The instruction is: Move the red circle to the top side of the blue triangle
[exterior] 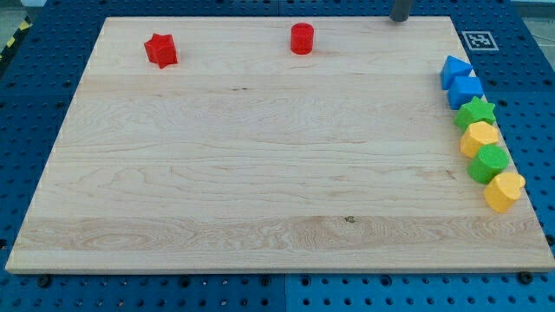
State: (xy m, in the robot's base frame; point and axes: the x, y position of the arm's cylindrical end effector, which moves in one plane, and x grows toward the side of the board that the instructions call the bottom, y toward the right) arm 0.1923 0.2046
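Note:
The red circle (301, 39) stands near the board's top edge, a little right of centre. The blue triangle (453, 69) sits at the board's right edge, topmost of a column of blocks. My tip (399, 18) shows at the view's top edge, just above the board's top edge. It is well to the right of the red circle and up-left of the blue triangle, touching neither.
A red star (160, 49) lies at the top left. Below the blue triangle run a blue block (466, 90), a green star (476, 113), a yellow block (479, 137), a green circle (489, 163) and a yellow block (504, 190). The wooden board (260, 173) lies on a blue pegboard.

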